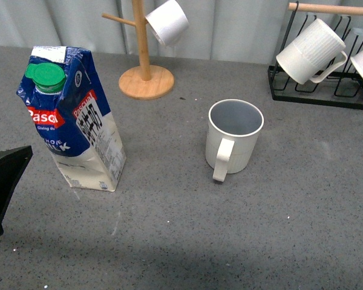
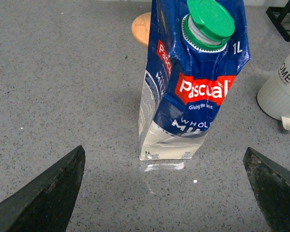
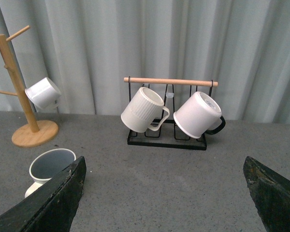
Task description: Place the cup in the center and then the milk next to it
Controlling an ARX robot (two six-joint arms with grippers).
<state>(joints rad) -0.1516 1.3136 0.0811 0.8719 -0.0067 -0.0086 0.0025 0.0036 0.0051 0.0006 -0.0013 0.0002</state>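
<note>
The cup (image 1: 233, 138), cream-white with a grey-blue inside, stands upright near the table's middle with its handle toward me. It also shows in the right wrist view, where the cup (image 3: 50, 164) is partly behind a finger. The milk (image 1: 78, 121), a dented blue and white carton with a green cap, stands upright to the cup's left. In the left wrist view the milk (image 2: 193, 92) is straight ahead of my open left gripper (image 2: 163, 186), a short way beyond the fingertips and not between them. One left finger (image 1: 9, 166) shows at the front view's left edge. My right gripper (image 3: 164, 193) is open and holds nothing.
A wooden mug tree (image 1: 145, 78) with a white mug hung on it stands behind the carton. At the back right is a black wire rack (image 1: 320, 93) holding a ribbed white mug (image 1: 308, 51) and another white mug (image 3: 198, 116). A grey curtain closes the back.
</note>
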